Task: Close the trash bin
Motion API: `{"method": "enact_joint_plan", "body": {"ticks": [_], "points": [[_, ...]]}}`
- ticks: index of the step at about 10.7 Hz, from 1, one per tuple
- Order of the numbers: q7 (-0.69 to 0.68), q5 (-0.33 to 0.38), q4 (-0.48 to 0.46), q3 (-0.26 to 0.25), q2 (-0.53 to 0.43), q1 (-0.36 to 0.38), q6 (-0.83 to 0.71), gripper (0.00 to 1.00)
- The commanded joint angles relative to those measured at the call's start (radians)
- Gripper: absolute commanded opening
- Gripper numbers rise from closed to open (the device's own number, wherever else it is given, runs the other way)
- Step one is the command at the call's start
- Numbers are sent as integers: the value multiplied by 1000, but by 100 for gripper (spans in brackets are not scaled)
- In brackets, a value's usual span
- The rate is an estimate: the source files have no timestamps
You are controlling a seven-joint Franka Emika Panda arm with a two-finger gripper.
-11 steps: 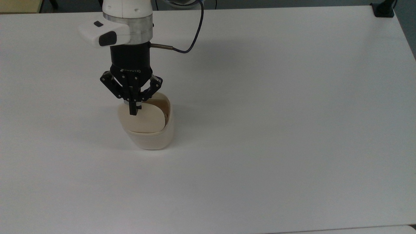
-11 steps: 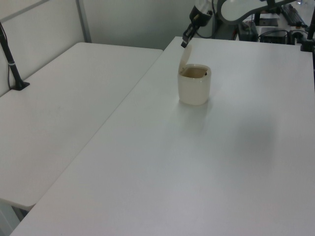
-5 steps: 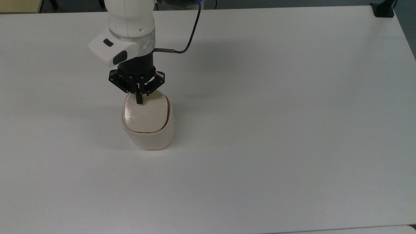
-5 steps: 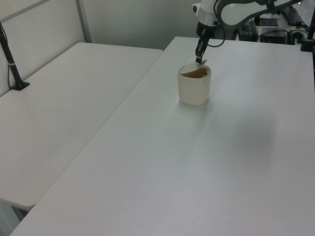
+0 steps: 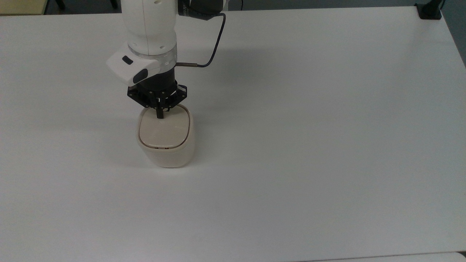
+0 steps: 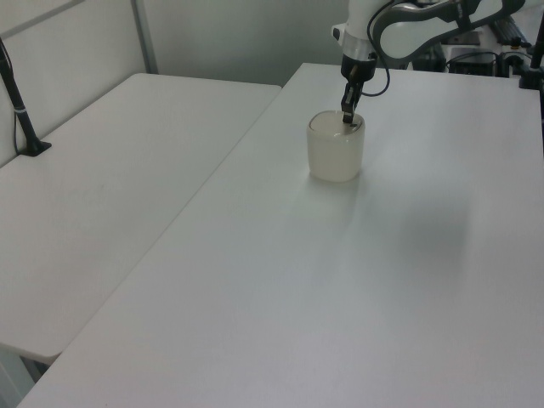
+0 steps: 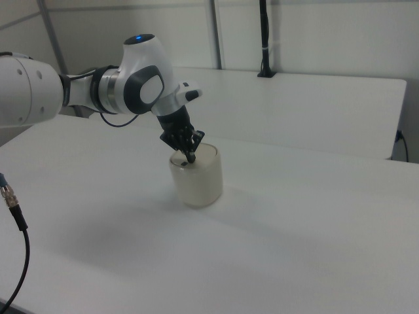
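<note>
Top view: white arm reaching down from the top edge, gripper [image 5: 159, 115] with fingers pinched together, tip pressing the flat lid of the trash bin [image 5: 165, 140] on the white table [image 5: 309, 127], left of centre, left view: tip on the bin's [image 6: 336, 151] top, right view: arm slanting down onto the bin [image 7: 196, 175], no readable writing.

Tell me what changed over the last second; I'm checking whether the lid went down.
The claw, fingers together, pushed the lid from half-raised down flat onto the bin, hiding the brown inside. The bin itself stayed in place on the white table.
</note>
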Motion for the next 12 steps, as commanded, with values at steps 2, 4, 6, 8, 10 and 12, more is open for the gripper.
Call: {"method": "enact_joint_plan", "body": {"ticks": [2,4,6,8,10,12], "points": [[-10,-10,-7,-5,6,9,-1,0],[-5,1,19,-5,-20,6,-14,1],[-4,4,37,-4,-69,9,-84,2],[-2,4,37,4,-132,16,-191,4],[-2,4,39,7,-195,50,-308,6],[-2,4,39,5,-262,78,-426,7]]}}
